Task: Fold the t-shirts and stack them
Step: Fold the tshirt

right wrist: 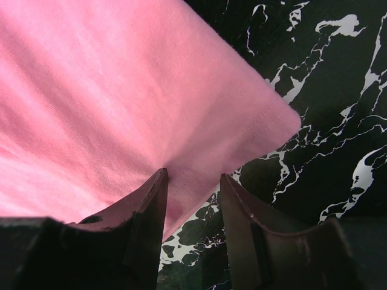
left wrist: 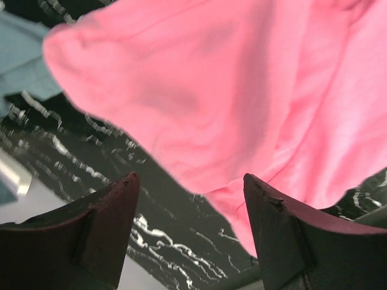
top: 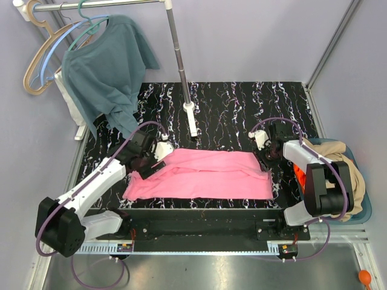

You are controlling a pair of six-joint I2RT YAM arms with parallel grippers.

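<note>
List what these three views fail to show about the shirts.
1. Orange t-shirt: top view, only a sliver shows past the right arm.
2. Tan-beige t-shirt: top view, bunched in the basket, partly behind that arm.
3. Pink t-shirt: lower layers hidden under its own top layer; both wrist views cut it off at their edges.
4. Right end effector: right wrist view, whether its fingers touch the cloth is unclear.

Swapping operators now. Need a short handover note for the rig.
Left gripper: open, empty, at the left end of the pink t-shirt.
Right gripper: jaws apart at the right hem, no grip visible.
Done: pink t-shirt lies on the table, partly folded into a long band.
Left: finish that fold. The tan t-shirt and orange t-shirt are bunched in the bin, unfolded. Nothing is stacked.
</note>
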